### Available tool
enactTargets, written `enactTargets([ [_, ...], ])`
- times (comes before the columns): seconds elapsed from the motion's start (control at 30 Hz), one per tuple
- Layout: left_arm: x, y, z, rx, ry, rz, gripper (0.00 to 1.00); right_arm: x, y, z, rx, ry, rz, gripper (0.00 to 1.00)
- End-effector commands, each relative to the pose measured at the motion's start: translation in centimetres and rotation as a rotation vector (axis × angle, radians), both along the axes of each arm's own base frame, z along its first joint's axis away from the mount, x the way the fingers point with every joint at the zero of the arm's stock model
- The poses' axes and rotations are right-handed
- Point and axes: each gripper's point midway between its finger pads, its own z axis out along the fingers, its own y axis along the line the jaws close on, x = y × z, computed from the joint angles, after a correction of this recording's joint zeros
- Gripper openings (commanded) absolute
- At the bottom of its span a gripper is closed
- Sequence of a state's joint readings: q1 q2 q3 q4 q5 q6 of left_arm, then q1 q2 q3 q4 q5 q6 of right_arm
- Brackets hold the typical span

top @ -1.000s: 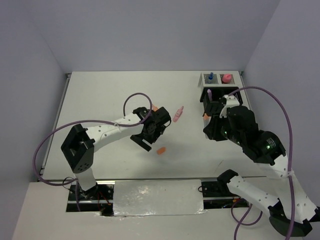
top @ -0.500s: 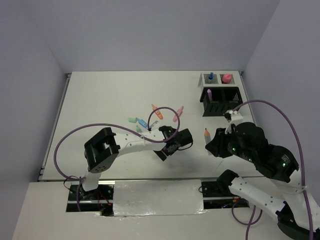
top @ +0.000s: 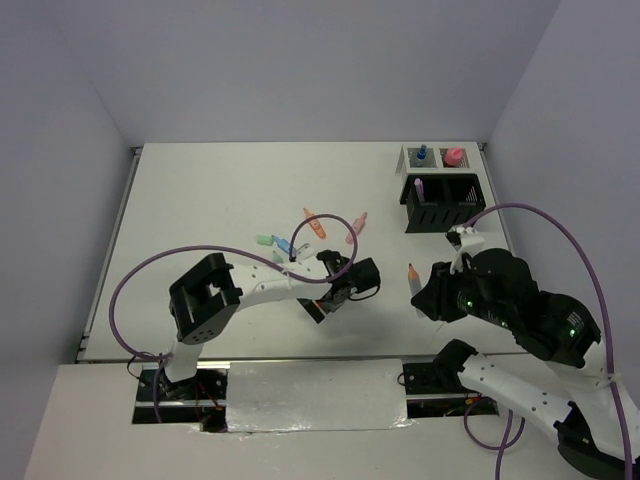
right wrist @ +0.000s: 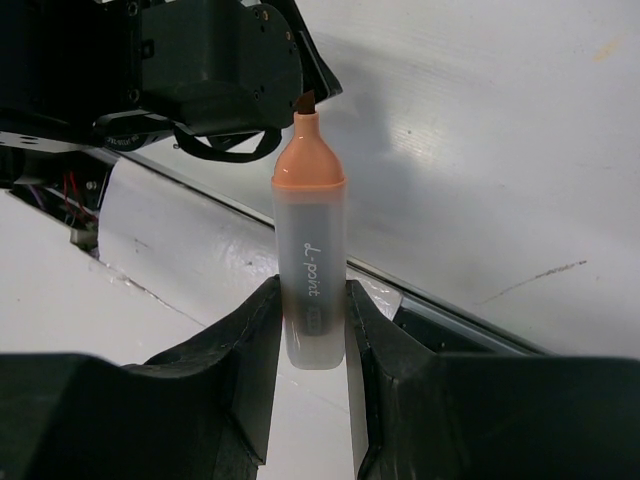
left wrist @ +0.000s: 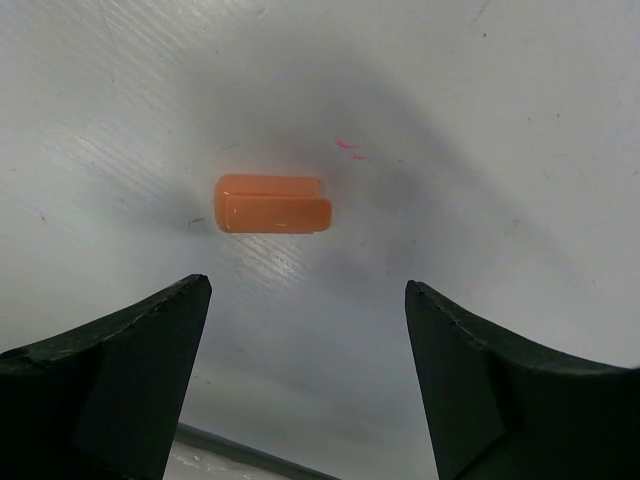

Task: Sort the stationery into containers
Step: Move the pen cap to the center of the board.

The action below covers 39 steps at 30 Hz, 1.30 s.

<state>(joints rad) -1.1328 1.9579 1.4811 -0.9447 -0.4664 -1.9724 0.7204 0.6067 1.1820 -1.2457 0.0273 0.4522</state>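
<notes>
Jaws of the left gripper [left wrist: 305,292] stand wide apart and hold nothing, low over the table [top: 200,190], well to the left of the black organiser [top: 445,215] and nearer the arms' bases. Between its fingers, touching neither, an orange cap [left wrist: 273,203] lies flat on the table.

The right gripper [right wrist: 308,300] is clamped narrowly on an uncapped orange marker [right wrist: 309,230], gripped by its lower body. Seen from above, the marker stands roughly upright with its tip up, in front of the organiser and apart from it.

A purple marker [top: 418,187] stands in the organiser's left compartment. Just behind the organiser sits the white mesh tray [top: 437,160], with a blue-capped bottle [top: 422,153] in its left cell and a pink item [top: 454,156] in its right.

Left of the organiser, loose on the table, lie a pink marker [top: 356,227], a capped orange marker [top: 314,222], a blue marker [top: 285,246] and a green marker [top: 264,240], farthest from it.
</notes>
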Motion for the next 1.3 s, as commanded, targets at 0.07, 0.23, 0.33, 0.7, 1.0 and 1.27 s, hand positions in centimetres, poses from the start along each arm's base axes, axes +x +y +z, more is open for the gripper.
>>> enactTargets([
  [0.07, 3.5, -0.2, 3.0, -0.222, -0.115, 0.427, 0.92, 0.4, 0.6, 0.6, 0.015, -0.01, 0.008, 0.18],
  [0.23, 3.8, 0.8, 3.0, -0.167, -0.135, 0.332, 0.9, 0.8, 1.0, 0.9, 0.029, -0.01, -0.004, 0.17],
  [0.33, 4.0, 1.6, 2.0, -0.162, -0.104, 0.31, 0.85, 1.0, 1.2, 0.9, 0.04, -0.003, -0.016, 0.18],
  [0.7, 4.0, 0.9, 2.8, -0.074, -0.051, 0.081, 0.88, 1.9, 1.7, 0.4, 0.065, 0.012, -0.064, 0.18],
  [1.0, 3.0, 2.5, 2.4, 0.022, 0.024, -0.041, 0.88, 2.4, 1.7, 0.2, 0.068, 0.013, -0.104, 0.18],
  [1.27, 2.7, 2.2, 1.0, 0.059, 0.055, -0.18, 0.88, 2.8, 1.6, 0.4, 0.068, 0.009, -0.124, 0.18],
])
